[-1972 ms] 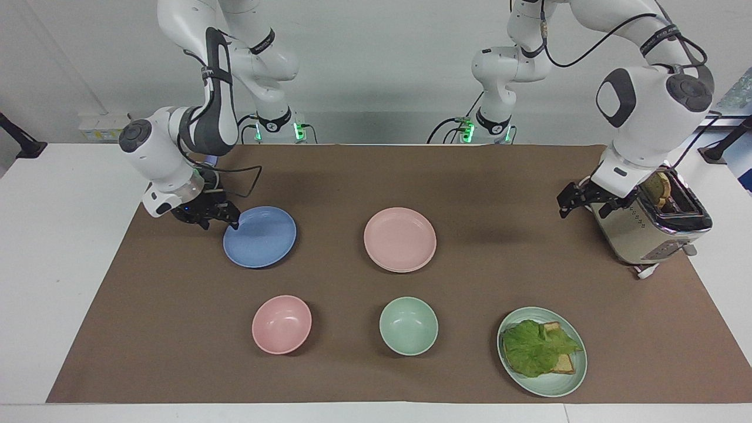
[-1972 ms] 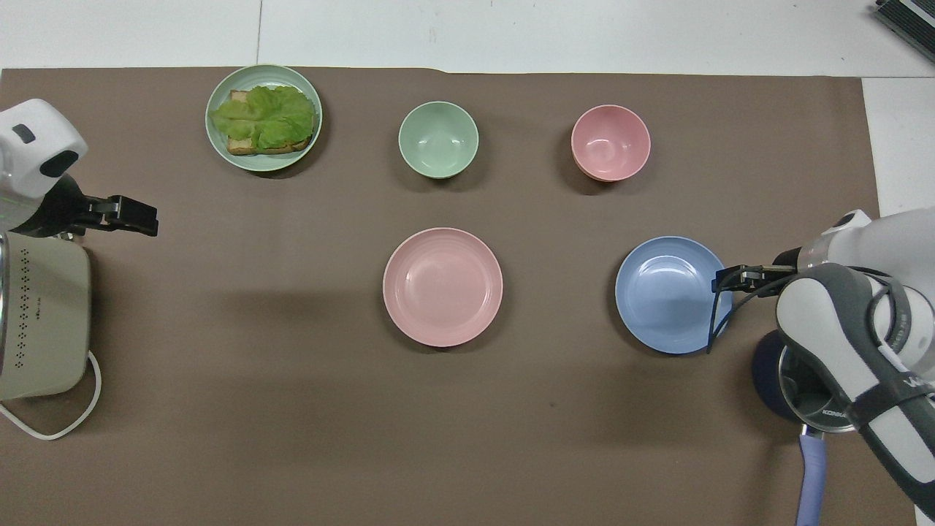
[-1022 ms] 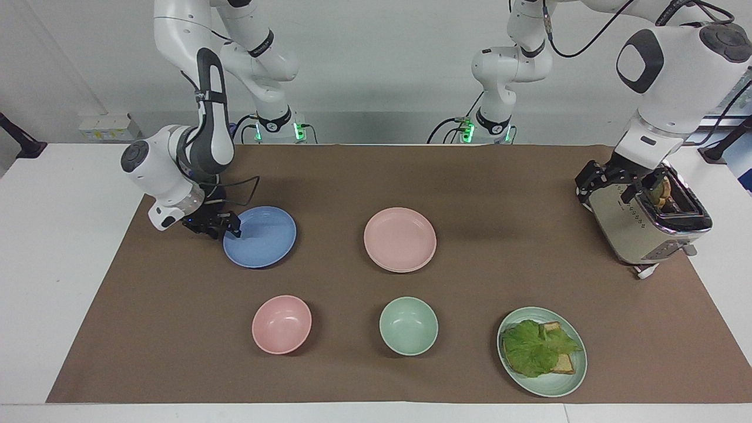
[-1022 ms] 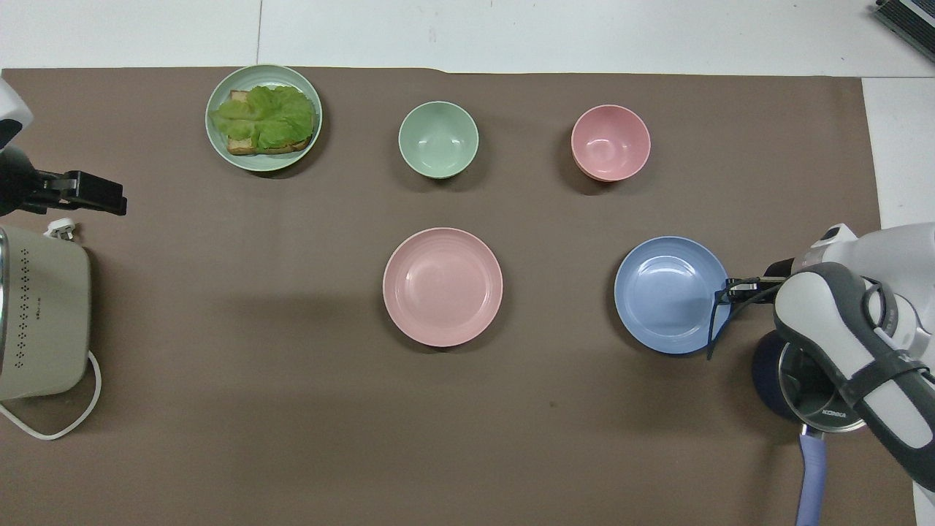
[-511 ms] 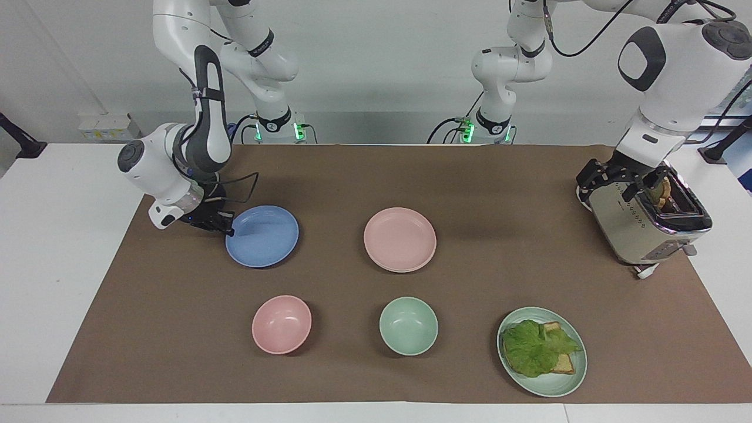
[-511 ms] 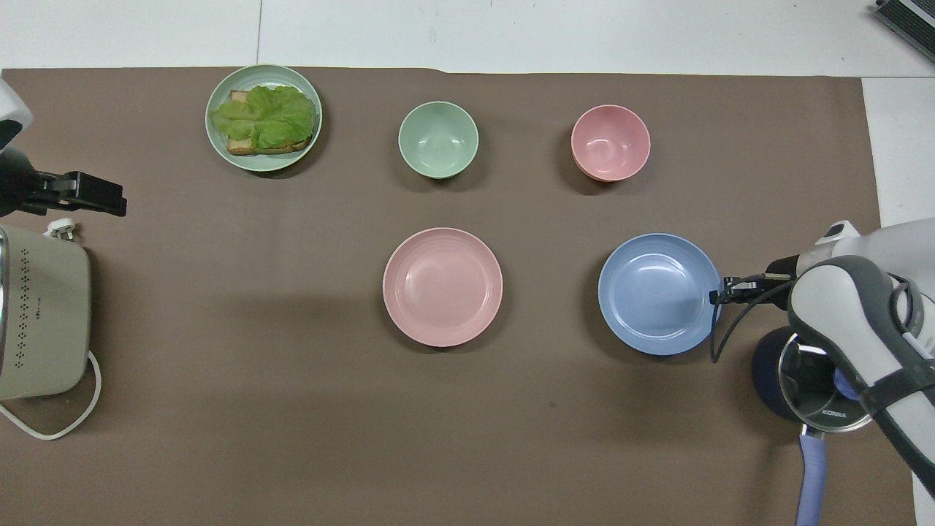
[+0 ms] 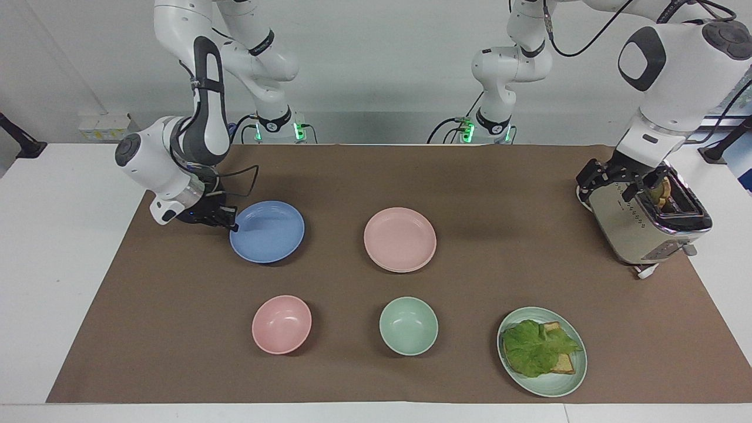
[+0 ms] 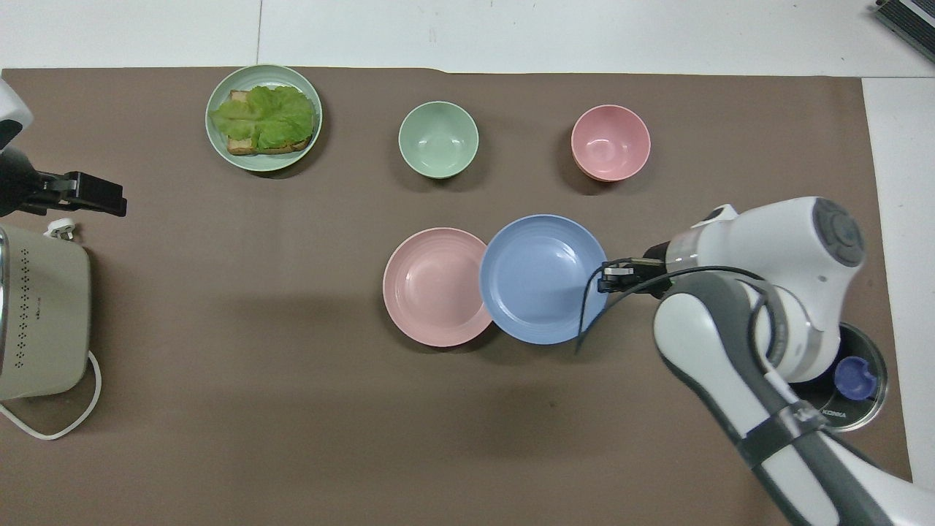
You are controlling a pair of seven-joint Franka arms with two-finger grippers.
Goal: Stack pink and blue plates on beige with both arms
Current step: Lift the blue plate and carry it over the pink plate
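Note:
My right gripper (image 7: 232, 225) (image 8: 606, 276) is shut on the rim of the blue plate (image 7: 268, 232) (image 8: 542, 278), which is slightly raised and tilted. In the facing view the blue plate is apart from the pink plate (image 7: 399, 237) (image 8: 437, 285), toward the right arm's end. In the overhead view it covers the pink plate's edge. A thin paler rim of the beige plate (image 7: 411, 269) shows under the pink plate; the rest is hidden. My left gripper (image 7: 611, 182) (image 8: 95, 196) waits open over the toaster.
A toaster (image 7: 646, 226) (image 8: 40, 314) stands at the left arm's end. Farther from the robots are a pink bowl (image 7: 281, 324), a mint bowl (image 7: 408, 325) and a green plate with lettuce and bread (image 7: 541, 351). A lidded pot (image 8: 851, 380) sits near the right arm.
My right gripper has shut on the blue plate's rim, lifted it a little and carried it toward the pink plate. The left arm has stayed over the toaster.

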